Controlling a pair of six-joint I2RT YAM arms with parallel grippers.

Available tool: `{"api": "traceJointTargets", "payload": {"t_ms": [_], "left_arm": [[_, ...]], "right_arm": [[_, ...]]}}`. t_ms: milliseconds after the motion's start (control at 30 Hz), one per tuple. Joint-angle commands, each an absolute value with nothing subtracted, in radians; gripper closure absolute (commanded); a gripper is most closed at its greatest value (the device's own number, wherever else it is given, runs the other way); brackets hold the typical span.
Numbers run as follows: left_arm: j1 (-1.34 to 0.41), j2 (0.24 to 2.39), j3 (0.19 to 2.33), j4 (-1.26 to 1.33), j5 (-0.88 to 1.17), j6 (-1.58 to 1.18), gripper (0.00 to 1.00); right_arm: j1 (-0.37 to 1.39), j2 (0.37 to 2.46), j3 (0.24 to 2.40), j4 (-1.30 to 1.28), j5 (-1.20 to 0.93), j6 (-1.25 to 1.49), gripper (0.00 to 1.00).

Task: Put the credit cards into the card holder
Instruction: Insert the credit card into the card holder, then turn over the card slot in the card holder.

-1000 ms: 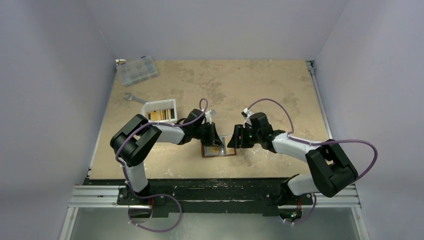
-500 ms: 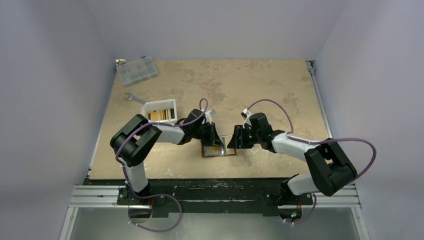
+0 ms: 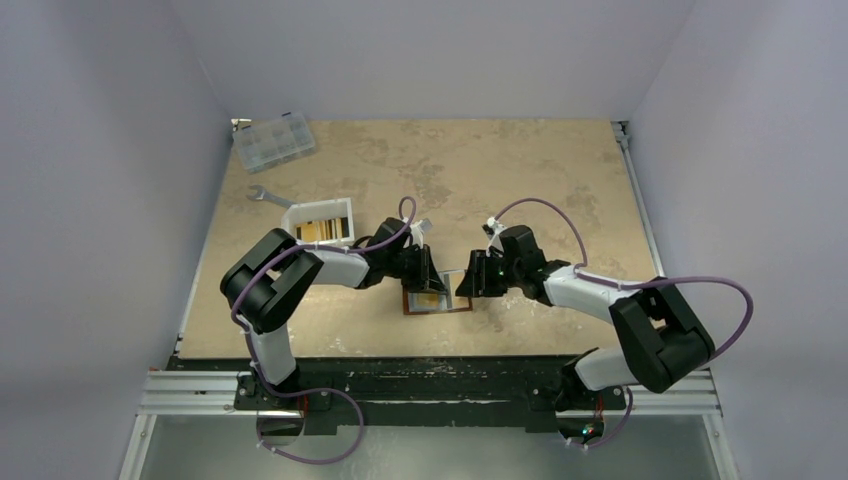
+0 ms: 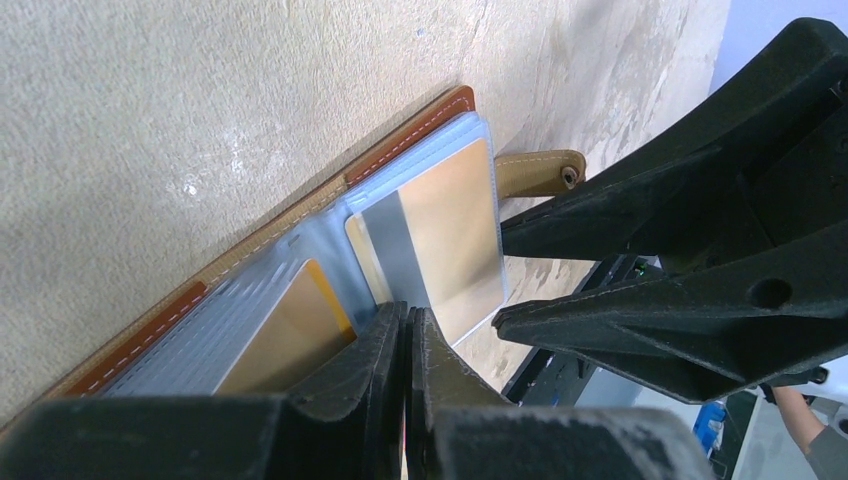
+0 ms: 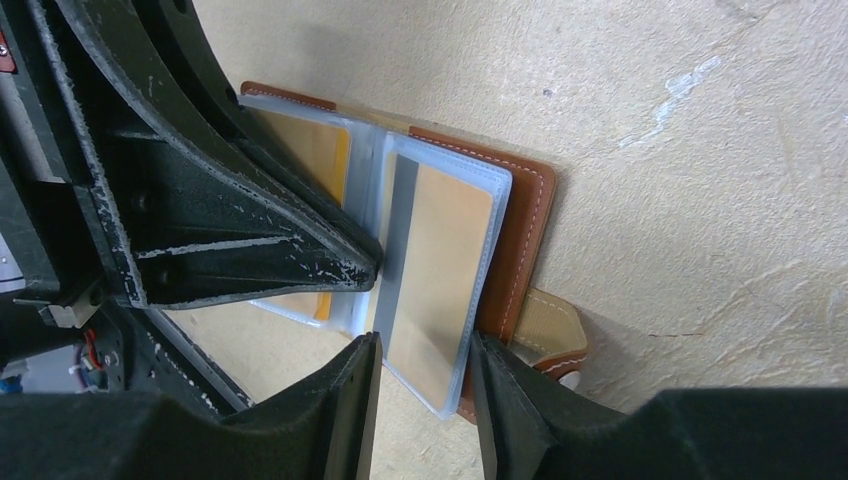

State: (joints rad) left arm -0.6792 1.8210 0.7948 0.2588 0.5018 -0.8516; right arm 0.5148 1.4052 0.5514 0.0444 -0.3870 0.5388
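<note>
The right gripper [image 5: 425,375] has narrowed since a second ago. The holder and the left arm have not moved.

The card holder lies open and flat on the worktop [image 3: 520,170], near the front edge between the two arms, its snap strap [image 5: 548,335] sticking out to one side. An orange-yellow card [image 5: 440,270] sits in a clear sleeve, and a second card [image 5: 312,150] shows in the sleeve beside it.

The right gripper's jaws stand partly open, one on either side of the near end of the sleeve holding the second card. Whether the pads touch it I cannot tell.

The left gripper [image 4: 405,325] is closed tight, its tips pressed down at the holder's middle fold. Both forearms reach inward, so the two grippers almost meet over the holder.

A white tray [image 3: 300,215], a wrench [image 3: 262,195] and a clear box [image 3: 272,141] lie at the far left.
</note>
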Motion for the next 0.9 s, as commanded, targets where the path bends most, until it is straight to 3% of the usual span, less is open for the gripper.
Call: {"api": "traceJointTargets", "payload": {"t_ms": [0,200,467,567,867], "left_arm": [[-0.667,1.811,0.806,0.153,0.432,-0.790,0.91],[-0.624,1.718,0.787,0.212,0.457,-0.812,0.74],[-0.583,1.633,0.763,0.220,0.491,-0.824,0.70],[-0.584,1.627,0.767,0.219,0.517,-0.827,0.71],[-0.623,1.726,0.773,0.267,0.575,-0.839,0.90]], "right_arm": [[0.514,1.367,0.558,0.071,-0.429,0.541,0.56],[0.515,1.380,0.566,0.124,-0.496,0.542,0.57],[0.515,1.426,0.587,0.137,-0.505,0.541,0.57],[0.515,1.390,0.590,0.044,-0.389,0.523,0.56],[0.515,1.423,0.574,0.077,-0.443,0.557,0.53]]}}
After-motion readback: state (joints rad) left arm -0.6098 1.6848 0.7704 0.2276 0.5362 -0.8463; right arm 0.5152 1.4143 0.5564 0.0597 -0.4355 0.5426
